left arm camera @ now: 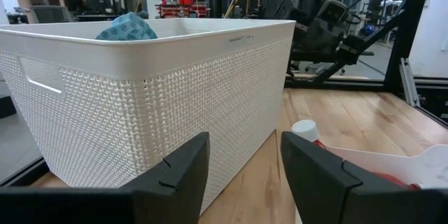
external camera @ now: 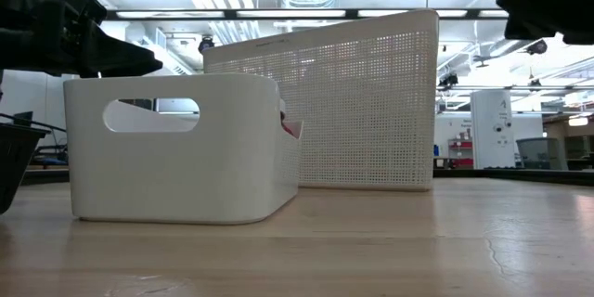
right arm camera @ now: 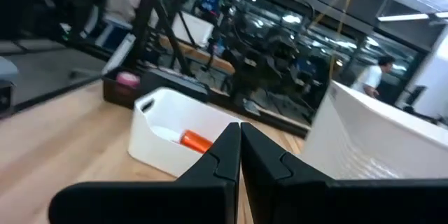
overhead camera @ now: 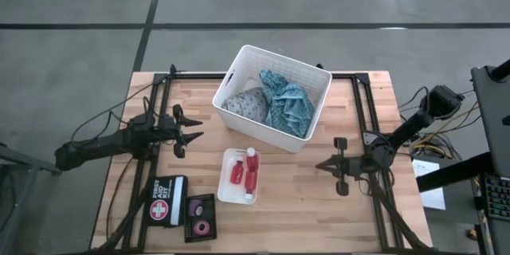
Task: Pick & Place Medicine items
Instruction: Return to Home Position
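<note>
- Room: grey concrete floor (overhead camera: 80,16) crossed by dark seams. The low view looks into a bright workshop with ceiling lights.
- Tabletop (overhead camera: 319,207): pale wooden planks with a butcher-block grain; black frame rails run along both sides.
- Large white perforated plastic basket (external camera: 371,102): rectangular with rounded corners, at the far middle of the tabletop. It holds a crumpled teal cloth (overhead camera: 288,103) and a grey patterned cloth (overhead camera: 247,105).
- Left end effector (overhead camera: 195,130): over the tabletop left of the basket, fingers spread apart, empty.
- Right end effector (overhead camera: 319,164): right of the small bin, fingers pressed together on nothing.
- Small white smooth plastic bin (external camera: 186,176): oblong handle slot in its wall, standing just in front of the basket.
- Black-and-white first-aid pouch (overhead camera: 167,209): flat, at the near left.
- Dark square tray (overhead camera: 189,221): just beside the pouch.
- Red bottles (overhead camera: 252,177): glossy cylinders with white caps, lying inside the small bin.
- Pink tape rolls (overhead camera: 201,227): small rings resting in the tray.
</note>
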